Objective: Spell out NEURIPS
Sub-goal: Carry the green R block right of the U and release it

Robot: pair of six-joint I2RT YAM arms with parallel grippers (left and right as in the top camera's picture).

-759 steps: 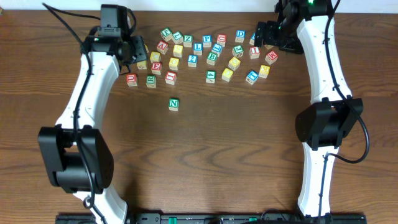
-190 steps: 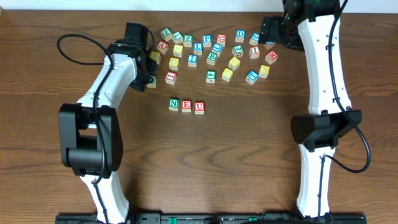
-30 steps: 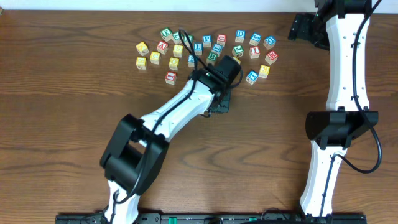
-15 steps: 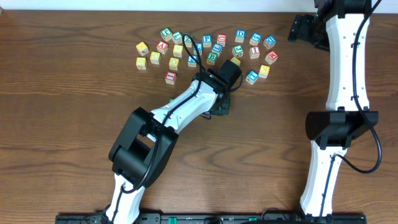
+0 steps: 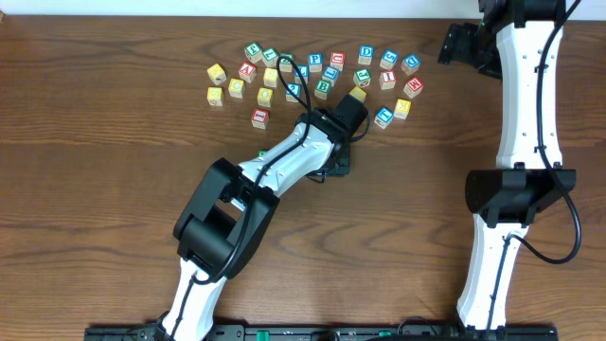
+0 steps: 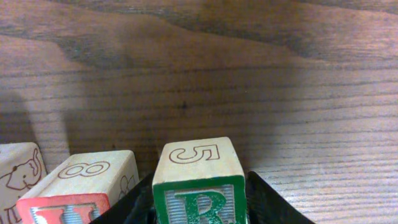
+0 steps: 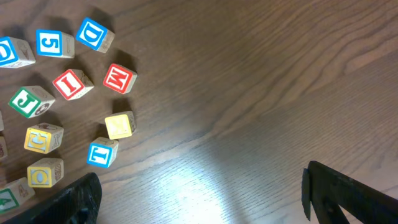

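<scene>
Placement step: R cube [image 6: 199,186] appears seated on tabletop [image 6: 261,74], just beside U cube [image 6: 78,186], between jaws of left claw [image 6: 202,205]. Jaws flank cube closely; gripped or released cannot be told. Right claw [image 7: 211,196] spread wide, empty, well apart. Hazard: lift-off with one pad dragging would twist R or knock U, breaking row. Retract straight up only with jaws clear of both side faces.

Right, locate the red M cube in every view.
Overhead: the red M cube sits at the right edge of the cube cluster.
Left wrist: not in it.
Right wrist: upper left, at the cluster's right edge.
Shared landmark: the blue T cube, below and left of the M in the overhead and right wrist views.
</scene>
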